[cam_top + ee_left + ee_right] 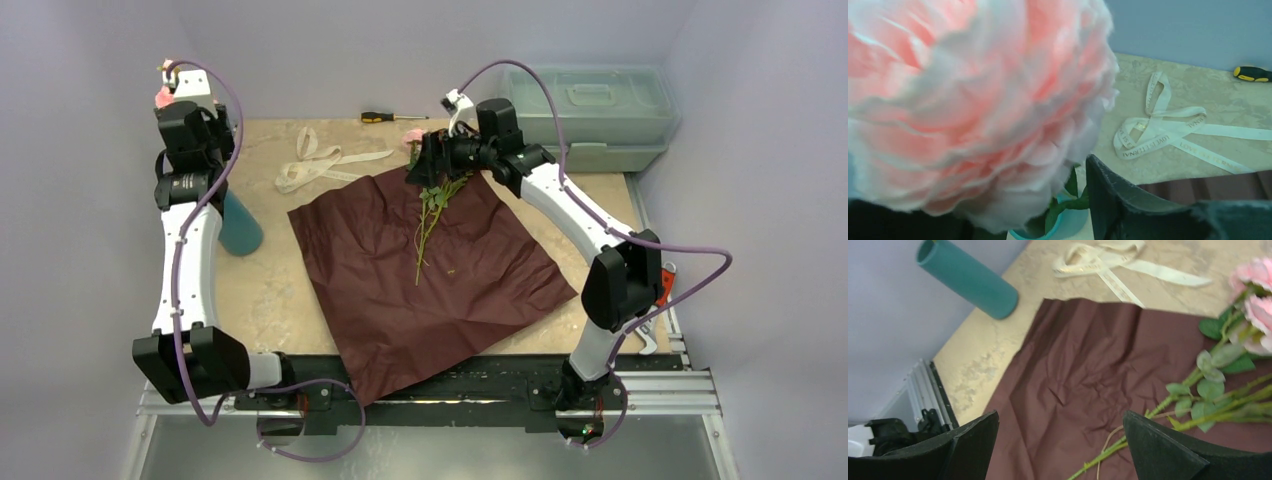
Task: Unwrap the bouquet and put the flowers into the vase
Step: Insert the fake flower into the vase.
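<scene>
At left edge of beige table (265,295): left gripper (1033,210) jaws parted around big pink fabric rose (973,100), stem in small teal cylindrical vase (240,228). Top-heavy bloom may topple vase. Right gripper (1060,415) agape, empty, above leafy pink flowers (430,200).

Left arm (190,250) raised; right end effector (1060,416) spread wide.

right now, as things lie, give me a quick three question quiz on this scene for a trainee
1. True or false: the maroon paper is wrapped round the flowers.
2. The right tool is: A wide open, B shut on a stem, C shut on nothing.
3. What colour is the vase?

Key: 1 false, it lies spread flat beneath them. 2 A. 3 teal.
</scene>
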Action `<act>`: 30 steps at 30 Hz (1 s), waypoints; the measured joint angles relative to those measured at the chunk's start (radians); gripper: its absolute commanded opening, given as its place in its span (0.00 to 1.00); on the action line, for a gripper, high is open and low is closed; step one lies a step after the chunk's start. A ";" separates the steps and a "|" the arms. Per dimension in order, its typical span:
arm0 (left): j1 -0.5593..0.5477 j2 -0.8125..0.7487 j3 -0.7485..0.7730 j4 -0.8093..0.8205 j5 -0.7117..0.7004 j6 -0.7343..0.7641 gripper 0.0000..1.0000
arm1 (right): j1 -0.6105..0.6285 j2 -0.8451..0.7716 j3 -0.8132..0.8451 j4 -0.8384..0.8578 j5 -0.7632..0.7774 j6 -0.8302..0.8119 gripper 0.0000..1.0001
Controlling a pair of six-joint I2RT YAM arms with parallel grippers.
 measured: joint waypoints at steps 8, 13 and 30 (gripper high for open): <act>0.006 -0.023 0.048 -0.229 0.018 -0.020 1.00 | 0.000 0.000 -0.012 -0.105 0.100 -0.023 0.98; 0.007 -0.081 0.075 -0.391 0.057 -0.020 1.00 | 0.000 0.000 -0.034 -0.131 0.132 -0.021 0.97; -0.023 -0.171 -0.048 -0.795 0.816 0.413 0.96 | -0.063 0.009 -0.178 -0.087 0.420 0.121 0.49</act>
